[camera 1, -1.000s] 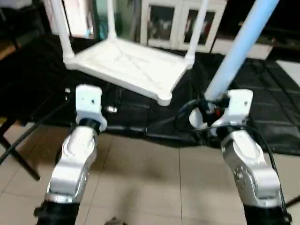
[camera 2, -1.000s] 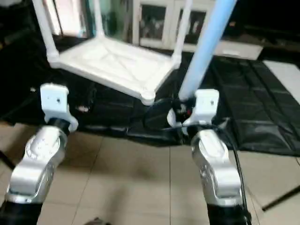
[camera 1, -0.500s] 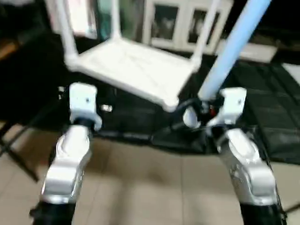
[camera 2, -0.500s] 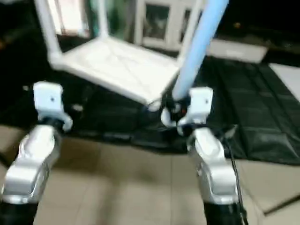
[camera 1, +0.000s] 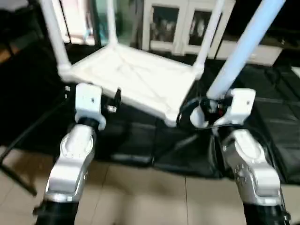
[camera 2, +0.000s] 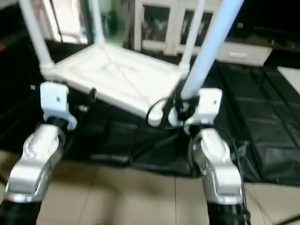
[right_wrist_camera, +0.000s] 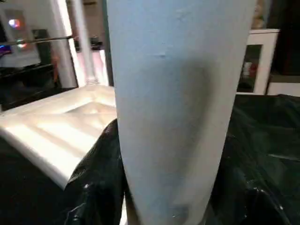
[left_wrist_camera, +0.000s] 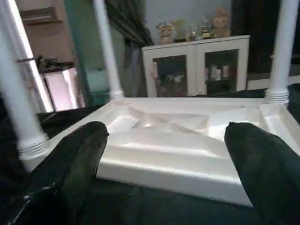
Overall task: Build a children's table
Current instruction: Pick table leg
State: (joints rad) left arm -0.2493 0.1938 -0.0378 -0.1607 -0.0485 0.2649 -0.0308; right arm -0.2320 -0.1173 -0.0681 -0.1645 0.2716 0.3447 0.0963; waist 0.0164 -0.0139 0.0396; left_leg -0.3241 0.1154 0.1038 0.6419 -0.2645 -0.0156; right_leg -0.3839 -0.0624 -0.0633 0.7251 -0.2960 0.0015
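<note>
**Fourth leg in hand, last socket open**

The top (camera 1: 136, 79) lies upside down, ribbed underside up, in the upper middle of the left eye view, on the black sheet (camera 1: 262, 136) of the work table. Three legs stand in its corners: one at upper left (camera 1: 52, 33), one at the far corner (camera 1: 111, 21), one right of centre (camera 1: 210, 33). The near corner socket (camera 1: 172, 119), at the frame's middle, looks empty, though blur makes that hard to confirm.

The fourth leg (camera 1: 243, 47) slants from the right gripper (camera 1: 213, 105) up toward the upper right corner. That gripper is clamped about half-wide round the leg's lower end; in the right wrist view the tube (right_wrist_camera: 178, 108) sits between the black fingers (right_wrist_camera: 96, 178). The left gripper (left_wrist_camera: 164, 154) is spread nearly full and holds nothing; it hovers at centre left, just short of the top's near edge, its fingers (left_wrist_camera: 70, 164) framing that edge in the left wrist view.

Risks, as I judge them: the leg is long and gripped low, so it may swing or slip as it is turned to the socket. Entering askew, it could jam or push the unheld top across the sheet. It might also knock the leg right of centre, which stands close by.
</note>
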